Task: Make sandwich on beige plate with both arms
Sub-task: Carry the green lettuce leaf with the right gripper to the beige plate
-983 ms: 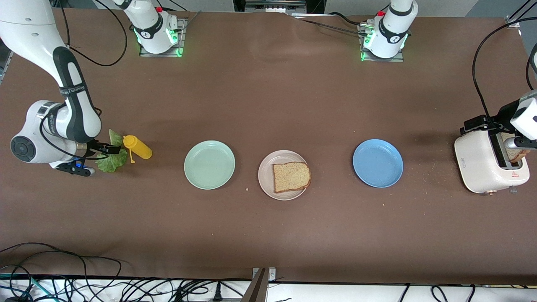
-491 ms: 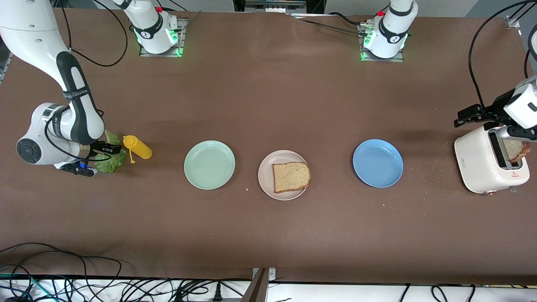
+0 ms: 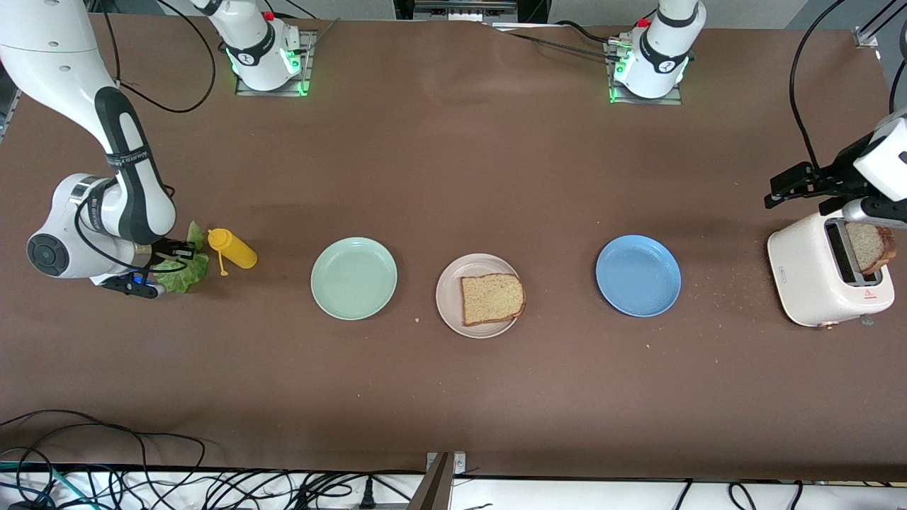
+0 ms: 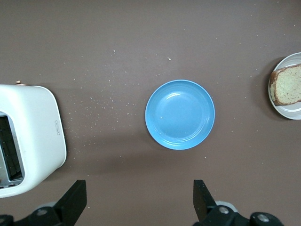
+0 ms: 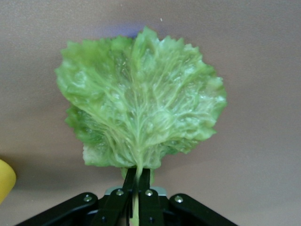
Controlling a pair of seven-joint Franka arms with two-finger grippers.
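Note:
A bread slice [image 3: 492, 298] lies on the beige plate [image 3: 448, 294]; both also show in the left wrist view, the slice [image 4: 288, 84] on the plate [image 4: 288, 111]. A second bread slice [image 3: 866, 246] stands in the white toaster [image 3: 808, 276]. My left gripper [image 3: 877, 215] is above the toaster, open and empty, its fingers wide apart [image 4: 139, 190]. My right gripper [image 3: 173, 253] is shut on the stem of the green lettuce leaf [image 3: 187, 273] at the right arm's end of the table. The leaf [image 5: 141, 99] spreads out from the shut gripper [image 5: 138, 175].
A yellow squeeze bottle [image 3: 234, 249] lies beside the lettuce and shows in the right wrist view [image 5: 4, 179]. A mint-green plate [image 3: 353, 278] and a blue plate [image 3: 638, 275] flank the beige plate. Crumbs lie around the toaster [image 4: 33, 136] and the blue plate [image 4: 179, 114].
My left gripper has risen from the toaster, baring more of the standing slice. My right gripper has shut on the lettuce.

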